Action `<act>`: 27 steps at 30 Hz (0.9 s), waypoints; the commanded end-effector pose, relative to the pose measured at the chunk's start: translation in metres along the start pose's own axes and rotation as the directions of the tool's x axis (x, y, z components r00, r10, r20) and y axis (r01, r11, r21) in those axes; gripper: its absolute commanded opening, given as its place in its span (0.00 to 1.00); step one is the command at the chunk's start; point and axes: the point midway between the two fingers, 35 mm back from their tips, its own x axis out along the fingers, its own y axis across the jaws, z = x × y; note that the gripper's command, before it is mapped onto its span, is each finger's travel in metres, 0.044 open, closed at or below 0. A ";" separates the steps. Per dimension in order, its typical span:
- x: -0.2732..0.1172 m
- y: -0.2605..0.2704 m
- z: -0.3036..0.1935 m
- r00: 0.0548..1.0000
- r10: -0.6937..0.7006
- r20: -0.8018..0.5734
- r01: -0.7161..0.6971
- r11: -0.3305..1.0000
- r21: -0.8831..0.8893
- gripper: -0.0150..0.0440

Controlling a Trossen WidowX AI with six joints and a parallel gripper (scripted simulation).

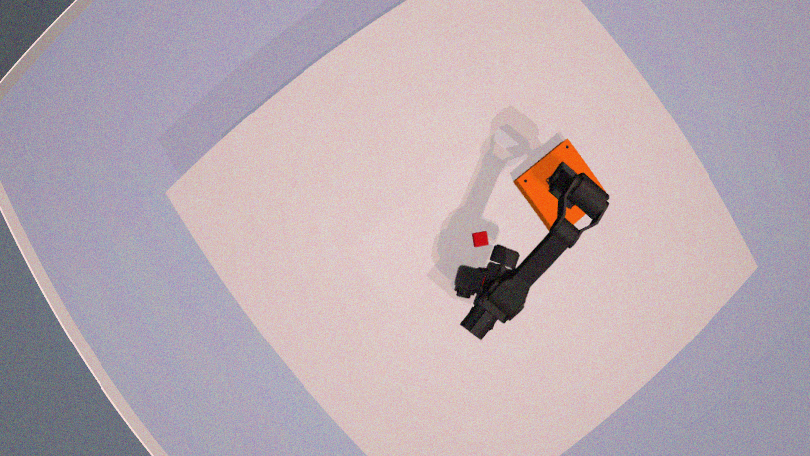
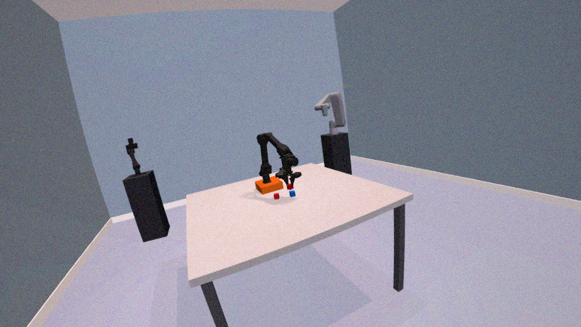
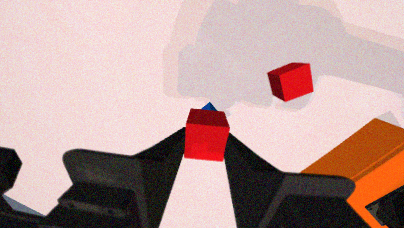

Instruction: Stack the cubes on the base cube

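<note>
Here the gripper (image 3: 206, 142) pinches a red cube (image 3: 206, 135) between its two dark fingers, carried above the table (image 2: 284, 228). In the exterior view this held cube (image 2: 289, 185) hangs just off the surface, next to the orange base (image 2: 268, 185) on which the arm (image 2: 272, 154) is mounted.

A second red cube, the loose one (image 3: 290, 81), lies on the table well apart from the held one, up and to the right in the wrist view, inside the arm's grey shadow. From above it (image 1: 480, 238) sits in the open just beside the wrist, between the gripper and the base (image 1: 537, 186).

A blue cube (image 3: 209, 106) shows only as a small tip peeking over the held cube's top edge; the rest is hidden behind it. In the exterior view the blue cube (image 2: 292, 193) rests on the table near the loose red one (image 2: 276, 195). From above, the arm covers it.

The base's corner (image 3: 370, 155) fills the lower right of the wrist view, close to the right finger.

Off the table stand two black pedestals (image 2: 145, 205), each bearing a robot arm.
</note>
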 end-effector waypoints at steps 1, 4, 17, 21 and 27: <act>0.010 -0.003 0.000 1.000 -0.011 0.001 0.011 1.000 0.006 0.43; 0.017 -0.003 0.000 1.000 -0.012 0.001 0.011 1.000 0.008 0.43; 0.024 -0.003 0.000 1.000 -0.012 0.001 0.012 1.000 0.006 0.43; 0.024 -0.003 0.000 1.000 -0.012 0.001 0.012 1.000 0.005 0.43; 0.024 -0.003 0.000 1.000 -0.012 0.001 0.012 1.000 0.005 0.43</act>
